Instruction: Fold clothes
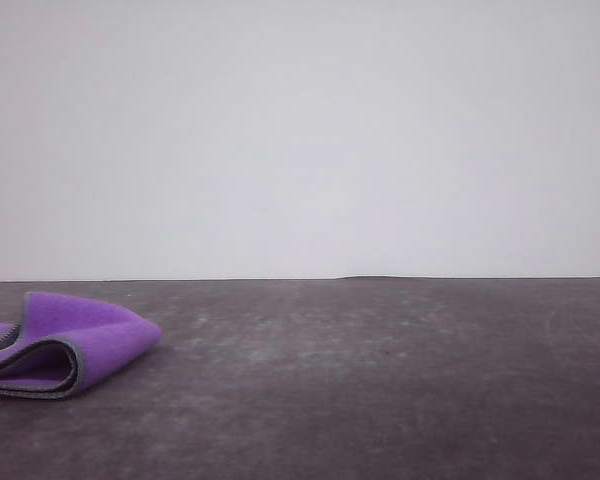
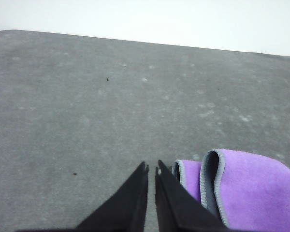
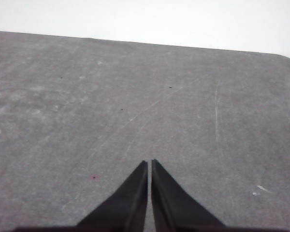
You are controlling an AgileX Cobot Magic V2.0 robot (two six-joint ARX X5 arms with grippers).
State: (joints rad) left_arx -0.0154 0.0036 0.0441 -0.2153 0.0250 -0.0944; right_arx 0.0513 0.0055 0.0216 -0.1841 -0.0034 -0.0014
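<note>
Already the small, thick, soft cloth (image 1: 65,345), bright purple on its outer face with a stitched grey edge, lies doubled over on itself at the lower left of the front view, on the dark grey, scuffed desk (image 1: 380,380). Its layers curl round in a loose loop, so that the grey edging shows as a rounded band along the open side; a dark grey inner face shows between the layers in the left wrist view, at the lower right of that frame (image 2: 246,188). I judge that at least one fold is made, perhaps two. The bundle is puffy, not pressed flat, and its edges do not line up neatly. What may be left is a tidying or flattening, if the task asks for it; otherwise the folding looks close to finished.

As for pose, the left gripper (image 2: 152,176) is held low over the desk, its dark jaws nearly together with just a thin gap between them, clamped on nothing. The cloth sits just beside its tips, apart from them as far as I can tell. The right gripper (image 3: 149,166) is over bare desk well apart from the cloth, jaws likewise nearly together and holding nothing.
</note>
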